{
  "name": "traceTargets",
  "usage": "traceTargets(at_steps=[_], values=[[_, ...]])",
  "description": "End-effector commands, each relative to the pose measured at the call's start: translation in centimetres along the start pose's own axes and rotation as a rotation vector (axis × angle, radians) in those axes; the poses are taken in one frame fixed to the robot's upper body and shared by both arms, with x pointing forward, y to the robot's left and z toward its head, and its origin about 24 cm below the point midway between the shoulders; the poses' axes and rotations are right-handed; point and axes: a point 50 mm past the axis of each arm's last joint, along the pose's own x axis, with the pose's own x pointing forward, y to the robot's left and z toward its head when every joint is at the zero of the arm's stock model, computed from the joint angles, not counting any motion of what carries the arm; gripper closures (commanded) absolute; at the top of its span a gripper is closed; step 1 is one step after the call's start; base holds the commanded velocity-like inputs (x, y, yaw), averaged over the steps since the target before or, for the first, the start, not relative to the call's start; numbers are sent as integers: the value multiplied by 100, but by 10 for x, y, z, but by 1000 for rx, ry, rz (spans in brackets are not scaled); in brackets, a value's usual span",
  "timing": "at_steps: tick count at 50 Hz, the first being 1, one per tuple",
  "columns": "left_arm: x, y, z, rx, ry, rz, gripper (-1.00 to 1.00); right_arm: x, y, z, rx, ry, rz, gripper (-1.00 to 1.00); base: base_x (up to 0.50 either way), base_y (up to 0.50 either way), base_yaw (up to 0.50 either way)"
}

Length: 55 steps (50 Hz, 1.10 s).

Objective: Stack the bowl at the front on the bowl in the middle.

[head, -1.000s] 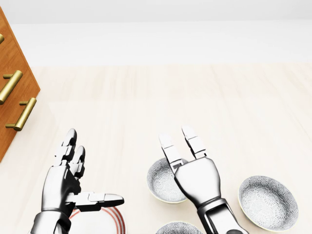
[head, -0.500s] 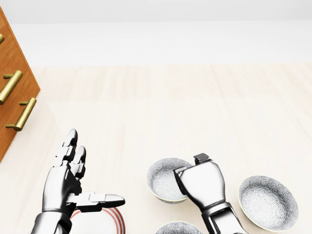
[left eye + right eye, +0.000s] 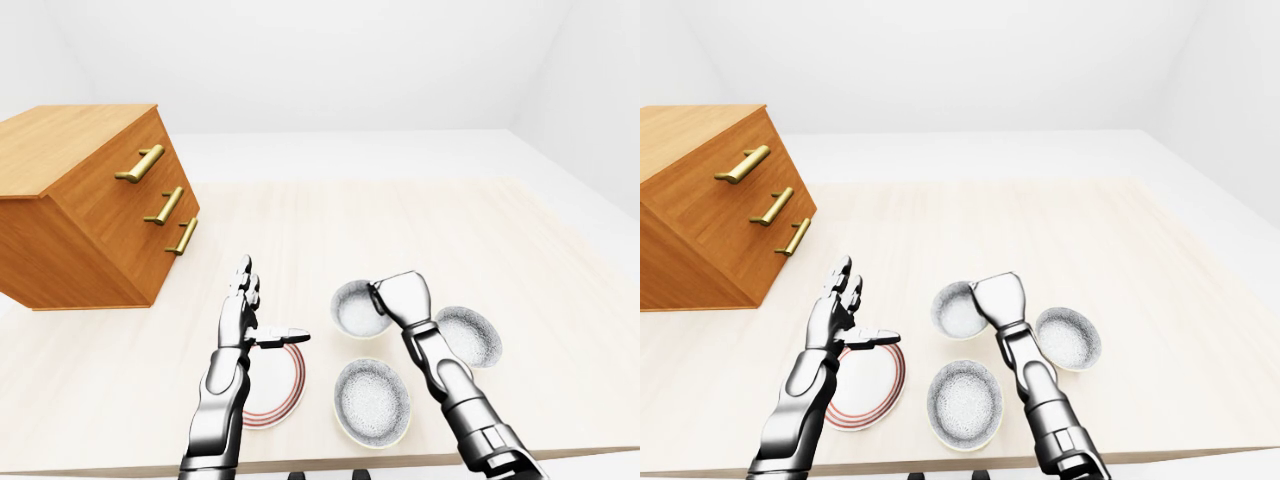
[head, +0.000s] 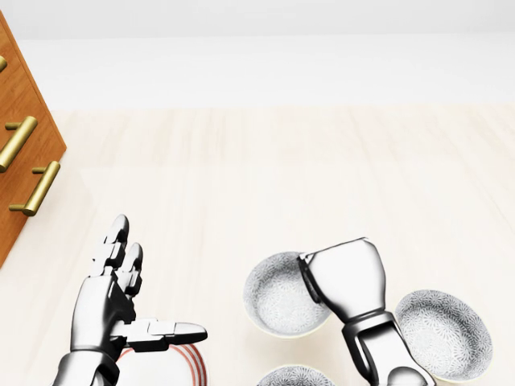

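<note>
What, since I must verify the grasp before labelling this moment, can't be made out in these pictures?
Right hand: its fingers are hidden beneath its own back in every view, so whether they close round the upper bowl cannot be told.
Lowest bowl: cut by the head view's bottom edge.
Red-ringed plate: partly covered by the left hand and arm in all views.
Drawer chest: cut by the head view's left edge.
</note>
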Motion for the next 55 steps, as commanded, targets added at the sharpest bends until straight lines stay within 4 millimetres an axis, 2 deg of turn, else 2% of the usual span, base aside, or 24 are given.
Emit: traceTargets(at_steps=[1, 11, 15, 22, 29, 35, 40, 48, 55], values=[[0, 0, -3, -1, 15, 1, -100, 10, -20, -13, 94, 89, -104, 100, 0, 0, 0], [-1, 0, -1, 0, 5, 0, -100, 18, -32, -19, 131, 119, -139, 100, 0, 0, 0], [-1, -1, -2, 1, 7, 0, -100, 25, -48, -29, 217, 164, -139, 100, 0, 0, 0], [-1, 0, -2, 2, 6, 0, -100, 35, -95, -42, 372, 161, -176, 100, 0, 0, 0], [-2, -1, 2, 3, -9, 0, -100, 41, -135, -41, 452, 81, -209, 100, 0, 0, 0], [-2, -1, 2, 2, -8, 1, -100, 42, -170, -43, 481, -2, -248, 100, 0, 0, 0], [-2, -1, 3, 2, -16, 0, -100, 38, -191, -45, 466, -46, -278, 100, 0, 0, 0], [-2, 0, 2, 0, -10, 1, -100, 31, -210, -55, 442, -67, -307, 100, 0, 0, 0], [-2, 0, 2, -1, -11, 1, -100, 24, -216, -66, 424, -54, -315, 100, 0, 0, 0]])
